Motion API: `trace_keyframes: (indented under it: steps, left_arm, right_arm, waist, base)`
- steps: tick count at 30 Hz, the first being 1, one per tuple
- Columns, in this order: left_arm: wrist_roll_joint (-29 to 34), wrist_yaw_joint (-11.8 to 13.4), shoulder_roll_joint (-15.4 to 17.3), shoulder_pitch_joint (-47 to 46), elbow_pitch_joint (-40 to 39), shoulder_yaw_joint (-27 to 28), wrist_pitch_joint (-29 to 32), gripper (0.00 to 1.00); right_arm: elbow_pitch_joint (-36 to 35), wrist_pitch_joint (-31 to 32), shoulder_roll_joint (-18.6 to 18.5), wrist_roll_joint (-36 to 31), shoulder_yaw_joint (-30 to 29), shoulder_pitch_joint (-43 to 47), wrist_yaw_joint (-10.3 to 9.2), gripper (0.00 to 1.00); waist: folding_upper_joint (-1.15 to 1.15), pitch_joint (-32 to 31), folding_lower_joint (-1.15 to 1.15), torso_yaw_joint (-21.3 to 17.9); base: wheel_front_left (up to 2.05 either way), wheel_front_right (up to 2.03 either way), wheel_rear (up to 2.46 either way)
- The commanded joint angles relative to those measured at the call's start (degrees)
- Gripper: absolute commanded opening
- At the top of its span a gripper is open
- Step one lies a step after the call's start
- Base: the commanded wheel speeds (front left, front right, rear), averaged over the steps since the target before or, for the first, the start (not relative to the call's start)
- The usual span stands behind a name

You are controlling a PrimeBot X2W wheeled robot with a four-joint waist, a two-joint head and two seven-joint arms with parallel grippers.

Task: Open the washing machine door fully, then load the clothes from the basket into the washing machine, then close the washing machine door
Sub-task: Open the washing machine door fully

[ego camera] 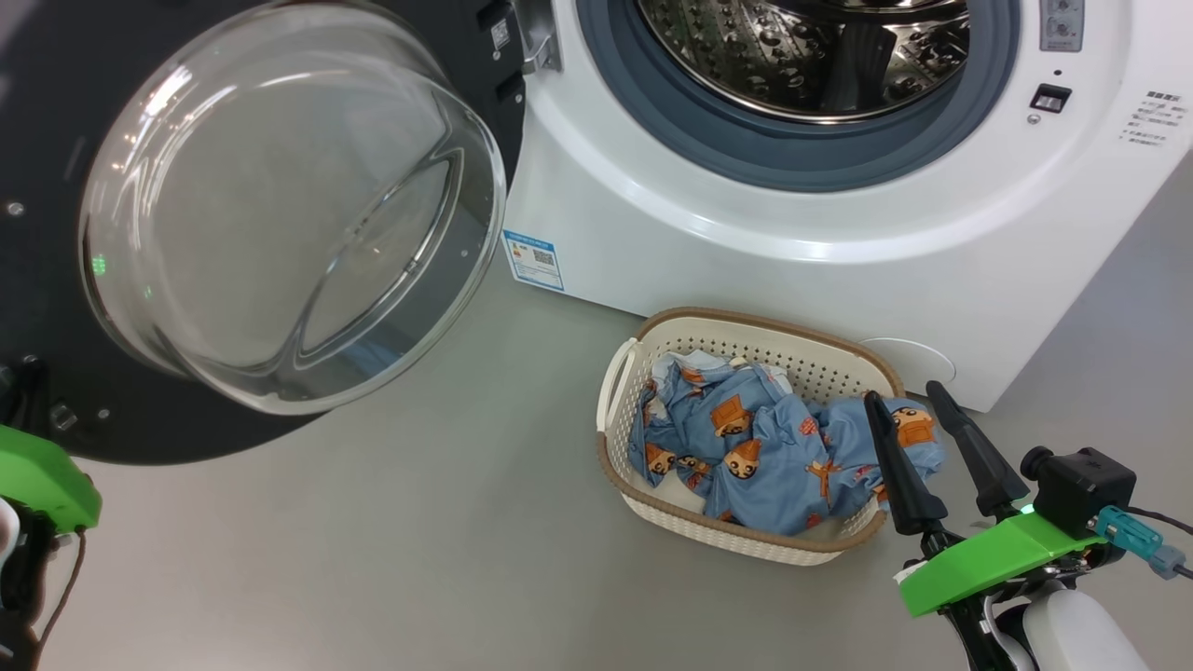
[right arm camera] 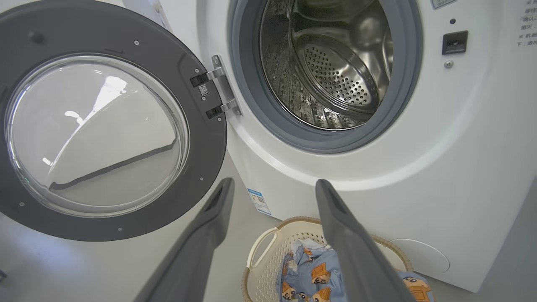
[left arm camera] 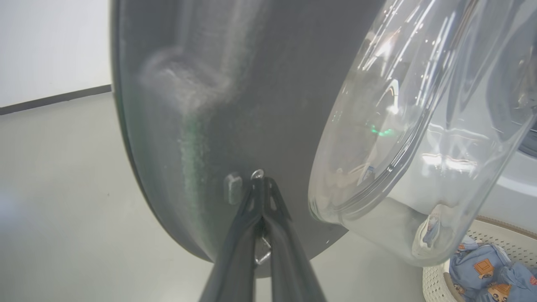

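Note:
The washing machine door (ego camera: pixel 37 140) stands swung wide open to the left, its glass bowl (ego camera: pixel 289 205) bulging toward me. The white washing machine (ego camera: pixel 839 270) shows its steel drum (right arm camera: pixel 331 67) with nothing in it. In front of the machine the cream basket (ego camera: pixel 623 373) holds the light blue clothes (ego camera: pixel 764 447). My left gripper (left arm camera: pixel 261 178) is shut, its tips touching the door's dark inner rim (left arm camera: pixel 209 84) near a small screw. My right gripper (ego camera: pixel 904 396) is open, hovering over the basket's right end with nothing between its fingers (right arm camera: pixel 209 218).
Grey floor (ego camera: pixel 419 540) spreads before the machine and left of the basket. The open door (right arm camera: pixel 205 159) overhangs the floor at the left. A blue label sticker (ego camera: pixel 533 259) sits low on the machine's front. A white wall with a dark skirting (left arm camera: pixel 54 98) lies beyond the door.

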Motion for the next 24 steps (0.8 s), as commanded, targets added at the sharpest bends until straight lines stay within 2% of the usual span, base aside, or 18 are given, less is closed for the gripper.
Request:
trace_keyframes:
  steps: [1,11,24]
  left_arm:
    - [-0.2,0.1,4.5,-2.9,0.3,1.5,-0.9,0.00]
    - [-2.6,-0.1,3.9,-3.9,3.8,-1.6,-2.6,0.00]
    - [-7.0,-0.1,4.0,0.6,-1.5,-5.5,-4.0,0.00]
  right_arm:
    - [-1.2,-0.7,0.2,-0.1,1.5,-1.4,0.09,1.00]
    - [-1.2,-0.7,0.0,0.1,1.1,-0.6,0.09,1.00]
    - [-1.5,-0.7,-0.3,0.7,0.6,0.0,0.09,1.00]
  waist:
    - [0.00,-0.2,0.00,-0.2]
    - [0.00,-1.1,0.00,-0.3]
    - [0.00,-2.5,0.00,-0.9]
  base:
    - [0.00,0.00,0.00]
    - [0.00,0.00,0.00]
    - [0.00,0.00,0.00]
